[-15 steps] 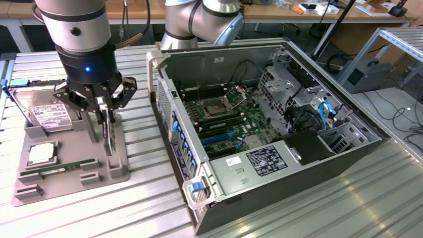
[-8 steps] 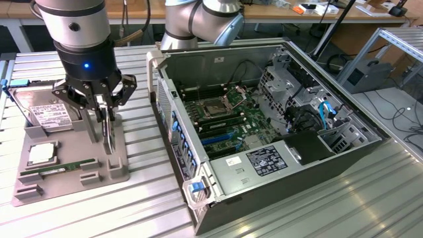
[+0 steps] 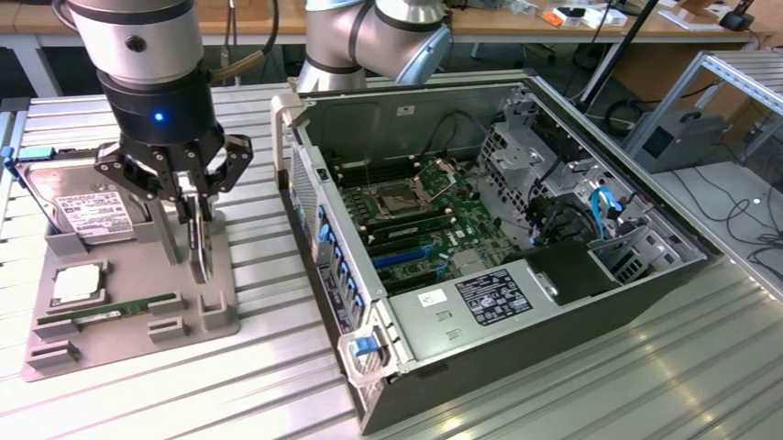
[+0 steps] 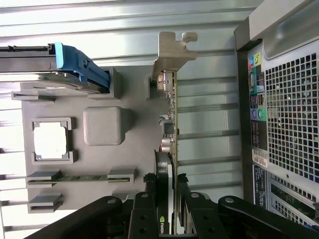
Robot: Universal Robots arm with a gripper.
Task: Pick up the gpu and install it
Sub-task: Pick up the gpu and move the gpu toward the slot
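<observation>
The picking step appears to be under way, and the installing is not yet done. The gpu (image 3: pixel 196 261) is seen standing upright on its edge at the grey fixture tray (image 3: pixel 135 344), at the exterior view's left, well apart from the open computer case (image 3: pixel 490 385). The card is pinched between the two fingers of the gripper (image 4: pixel 166 191), one finger on each flat side. Whether the card is already raised out of its slot cannot be told. No card of this kind is seen on the motherboard (image 3: pixel 423 215) inside the case, so carrying and seating are judged to be left.

A small green and white emblem is seen on the card near the fingers in the wrist view; it resembles the NVIDIA mark, but this is not certain. A white label is carried by the hard drive (image 3: pixel 86 215) and a black one by the power supply (image 3: pixel 496 298); their writing cannot be read.
</observation>
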